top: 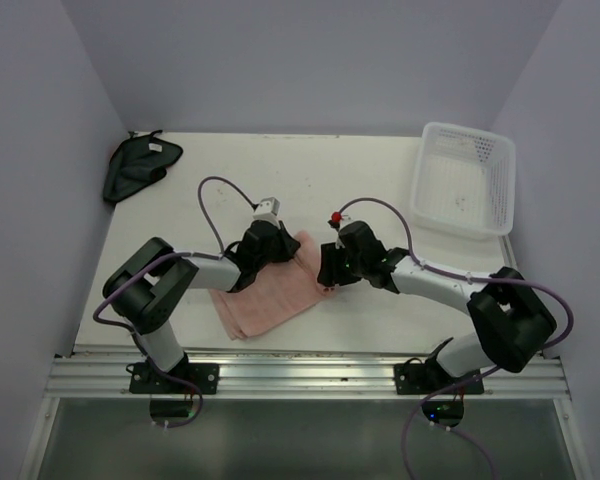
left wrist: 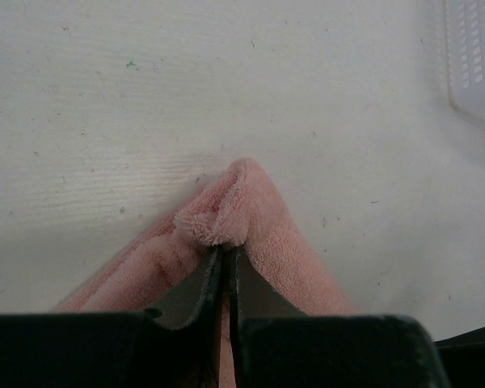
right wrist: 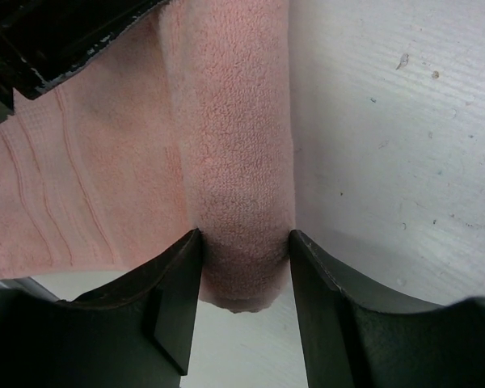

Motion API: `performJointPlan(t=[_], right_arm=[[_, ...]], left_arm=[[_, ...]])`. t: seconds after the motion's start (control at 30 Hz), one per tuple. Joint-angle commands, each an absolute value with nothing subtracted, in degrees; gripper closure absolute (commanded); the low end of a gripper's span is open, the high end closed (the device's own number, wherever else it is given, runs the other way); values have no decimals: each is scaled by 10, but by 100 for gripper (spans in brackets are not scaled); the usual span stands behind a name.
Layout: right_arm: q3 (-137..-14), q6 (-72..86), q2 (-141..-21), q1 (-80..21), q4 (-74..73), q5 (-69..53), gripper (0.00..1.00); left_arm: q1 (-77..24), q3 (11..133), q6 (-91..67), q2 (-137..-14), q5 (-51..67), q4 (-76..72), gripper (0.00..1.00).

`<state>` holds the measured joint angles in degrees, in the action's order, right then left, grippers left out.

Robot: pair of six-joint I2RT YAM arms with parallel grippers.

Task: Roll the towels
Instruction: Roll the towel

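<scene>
**Pink terry towel gripped at one end of a rolled edge, with the right gripper closing on the other**

A salmon-pink terry towel (top: 265, 300) is spread near the middle of the pale, faintly ribbed table (top: 360, 170), closer to the near edge than to the far one. Its looped pile is seen as soft and fuzzy, and flat woven stripes are seen across the part lying to the left in the right wrist view. Along one side the cloth is gathered into a thick, rounded ridge.

The left gripper (left wrist: 224, 255) is closed on the towel. Its two dark fingers are drawn almost together, and a puckered fold of pile is pinched between their tips, so that the cloth is pulled up into a blunt peak. The right gripper (right wrist: 244, 246) is closing on the rounded ridge. One smooth black finger is seen at each flank, and the stubby end of the roll bulges between them.

A small blackish cloth (top: 138, 166) with a white tag is crumpled at the far left corner of the table. A white perforated plastic basket (top: 470, 148), rectangular with rounded corners, is set at the far right corner, well apart from both towels.
</scene>
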<state>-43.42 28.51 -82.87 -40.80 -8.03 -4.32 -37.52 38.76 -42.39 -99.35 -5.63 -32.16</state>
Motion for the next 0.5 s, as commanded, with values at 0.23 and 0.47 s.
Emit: performJointPlan(t=[0.23,0.47], right_arm=[[-403,280,-882,-406,-31,-47,67],[-413,264,-875,-406,-38,-43,88]], left_arm=[[-367,357,-404,-984,-88,-267,100],[-367,358,-403,-969,-90,-257,100]])
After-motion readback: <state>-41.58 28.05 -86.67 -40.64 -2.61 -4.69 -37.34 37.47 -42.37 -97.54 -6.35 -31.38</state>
